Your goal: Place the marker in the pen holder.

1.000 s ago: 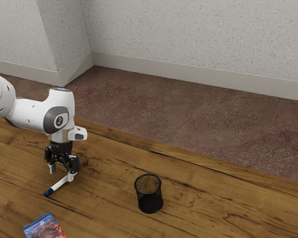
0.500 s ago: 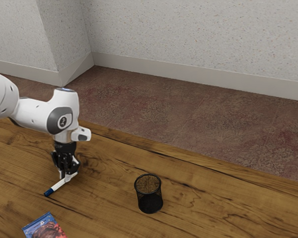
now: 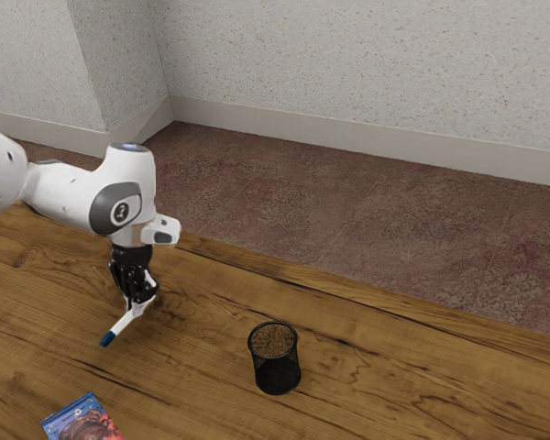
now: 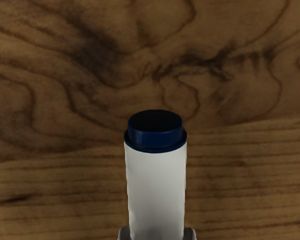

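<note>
My gripper (image 3: 140, 304) is shut on the white marker (image 3: 123, 323) at the exterior view's left, above the wooden table. The marker tilts, its blue cap (image 3: 108, 339) pointing down toward the view's lower left. In the wrist view the marker's white body (image 4: 156, 185) runs up from the gripper (image 4: 156, 234), with a fingertip on each side of it, and ends in a blue tip (image 4: 155, 131). The black mesh pen holder (image 3: 276, 359) stands upright on the table, some way toward the exterior view's right from the gripper.
A blue and red packet (image 3: 82, 420) lies on the wooden table (image 3: 202, 385) at the exterior view's lower left. Past the table's far edge are a brown carpet (image 3: 348, 211) and a pale wall.
The fingers have closed on the marker. My hand has risen and shifted toward the exterior view's right, lifting the marker with it. The pen holder and packet stay put.
</note>
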